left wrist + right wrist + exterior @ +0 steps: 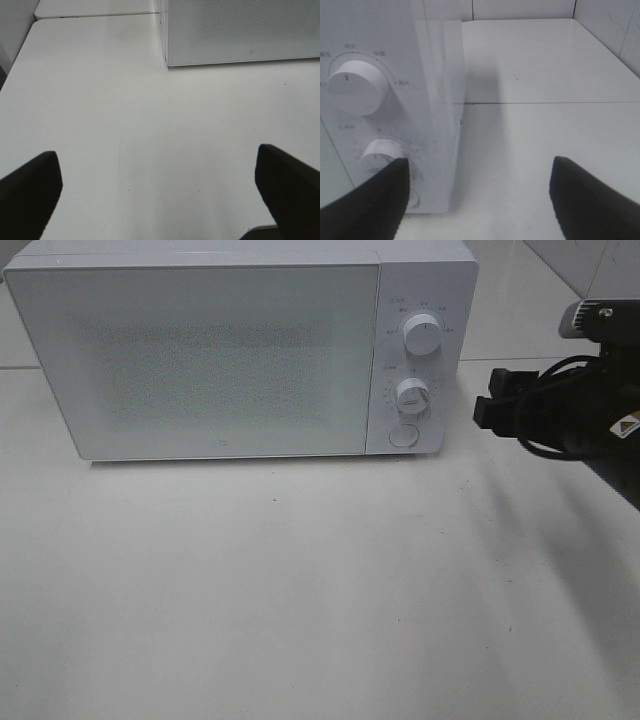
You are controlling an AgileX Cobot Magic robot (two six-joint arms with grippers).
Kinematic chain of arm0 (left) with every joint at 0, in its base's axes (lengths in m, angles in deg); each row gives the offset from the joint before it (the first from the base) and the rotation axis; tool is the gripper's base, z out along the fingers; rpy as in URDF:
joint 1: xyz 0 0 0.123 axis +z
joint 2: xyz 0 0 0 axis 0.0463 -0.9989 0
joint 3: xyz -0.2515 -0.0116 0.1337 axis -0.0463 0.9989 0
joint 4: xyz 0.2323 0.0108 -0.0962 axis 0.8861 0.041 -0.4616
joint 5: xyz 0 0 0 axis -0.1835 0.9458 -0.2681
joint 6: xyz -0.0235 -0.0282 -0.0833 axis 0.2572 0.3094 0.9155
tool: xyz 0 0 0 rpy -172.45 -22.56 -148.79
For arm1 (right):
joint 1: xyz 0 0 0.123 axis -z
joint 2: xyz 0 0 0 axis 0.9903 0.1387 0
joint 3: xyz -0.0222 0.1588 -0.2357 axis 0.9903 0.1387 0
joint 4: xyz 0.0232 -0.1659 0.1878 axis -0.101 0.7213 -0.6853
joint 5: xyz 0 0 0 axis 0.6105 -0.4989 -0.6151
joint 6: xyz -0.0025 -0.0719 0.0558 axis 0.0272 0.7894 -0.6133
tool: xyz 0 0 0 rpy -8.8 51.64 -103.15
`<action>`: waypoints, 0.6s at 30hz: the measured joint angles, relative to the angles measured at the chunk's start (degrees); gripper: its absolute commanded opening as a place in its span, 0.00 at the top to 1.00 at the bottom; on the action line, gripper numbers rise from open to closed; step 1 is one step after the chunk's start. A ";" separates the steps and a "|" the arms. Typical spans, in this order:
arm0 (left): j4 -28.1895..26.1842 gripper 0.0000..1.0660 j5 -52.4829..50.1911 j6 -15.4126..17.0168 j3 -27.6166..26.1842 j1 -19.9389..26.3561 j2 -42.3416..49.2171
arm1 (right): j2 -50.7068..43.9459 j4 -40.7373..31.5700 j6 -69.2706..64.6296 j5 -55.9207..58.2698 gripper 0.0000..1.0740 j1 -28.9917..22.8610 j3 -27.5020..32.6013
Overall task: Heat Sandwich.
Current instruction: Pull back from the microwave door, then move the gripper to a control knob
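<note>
table (pixel 300 590): carries the microwave | microwave (pixel 200 360): frosted door shut, sandwich seen in no view, perhaps inside | right gripper (pixel 487 395): jaws wide, empty, level with the lower dial (pixel 411 394), probably to turn it | left gripper (pixel 156 152): jaws wide, empty, parked above the table

Microwave (pixel 220 360) blocks the rear; table (pixel 300 590) before it seems passable.
</note>
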 measured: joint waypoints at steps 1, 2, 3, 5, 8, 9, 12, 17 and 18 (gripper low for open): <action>0.00 0.08 0.00 0.00 0.00 0.00 0.00 | 0.69 -0.74 0.11 -0.69 0.29 -1.03 0.00; 0.00 0.08 0.00 0.00 0.00 0.00 0.00 | 0.69 -0.74 0.11 -0.69 0.29 -1.03 0.00; 0.00 0.08 0.00 0.00 0.00 0.00 0.00 | 1.32 -1.66 0.29 -1.60 0.29 -2.23 0.00; 0.00 0.08 0.00 0.00 0.00 0.00 0.00 | 3.15 -4.53 1.55 -3.78 0.29 -5.73 0.00; 0.00 0.08 0.00 0.00 0.00 0.00 0.00 | 4.87 -7.16 2.18 -5.67 0.29 -8.59 -0.06; 0.00 0.08 0.00 0.00 0.00 0.00 0.00 | 5.33 -7.79 2.23 -6.13 0.29 -9.28 -0.06; 0.00 0.08 0.00 0.00 0.00 0.00 0.00 | 6.13 -9.40 2.64 -6.47 0.29 -11.00 -0.06; 0.00 0.08 0.00 0.00 0.00 0.00 0.00 | 7.62 -12.95 3.09 -6.93 0.29 -14.38 -0.57; 0.00 0.08 0.00 0.00 0.00 0.00 0.00 | 8.54 -14.44 3.72 -7.39 0.29 -15.58 -1.20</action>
